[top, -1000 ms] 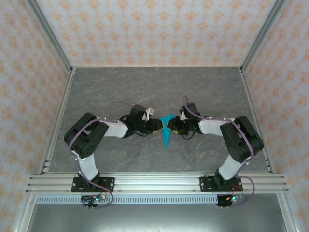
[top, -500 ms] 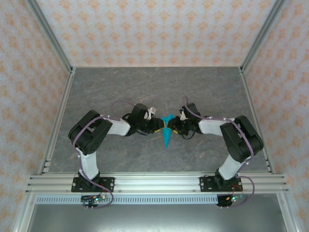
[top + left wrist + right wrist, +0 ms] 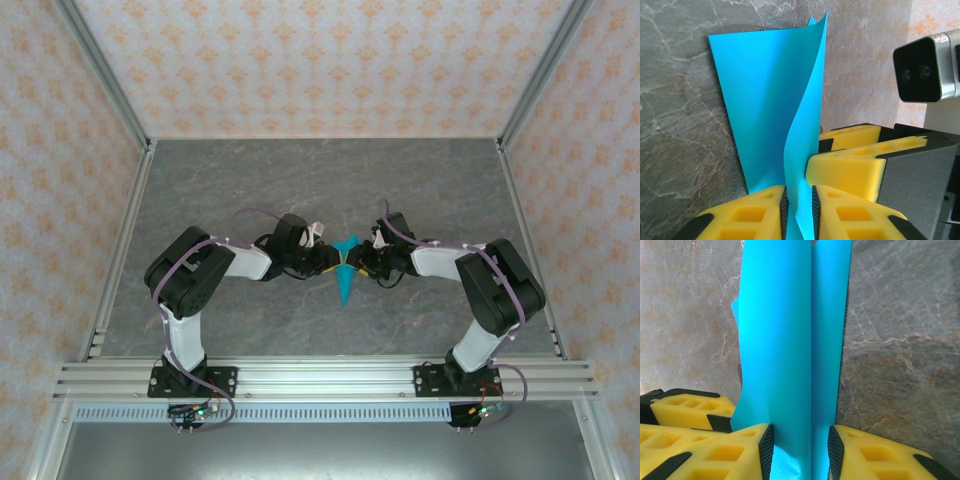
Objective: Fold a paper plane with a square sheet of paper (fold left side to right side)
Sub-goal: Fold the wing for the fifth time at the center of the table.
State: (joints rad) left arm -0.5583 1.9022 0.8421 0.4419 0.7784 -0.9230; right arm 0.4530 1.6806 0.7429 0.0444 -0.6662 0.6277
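Here we are at the middle of the desk (image 3: 300,180), and both arms have met over the paper plane (image 3: 345,280). From above it is a narrow blue dart, its point aimed at the desk's near edge and its wider end between the two pincers.

The left pincer (image 3: 328,262) comes in from the desk's left side. On its wrist camera, the jaws are narrow and the yellow fingers (image 3: 745,217) are closing their dark pads on either side of a flap of the plane that stands up and curls. The rest of the blue paper lies flat on the desk beyond.

The right pincer (image 3: 360,262) comes in from the desk's right side, nose to nose with the left one. Its jaws sit a little wider, and the pads (image 3: 766,445) stand open on either side of the plane's folded body, which fills the gap between them. A straight crease runs up the paper away from those jaws.

The two sets of yellow fingers are just beside each other, and the right arm's wrist camera (image 3: 925,70) looks in from above them.
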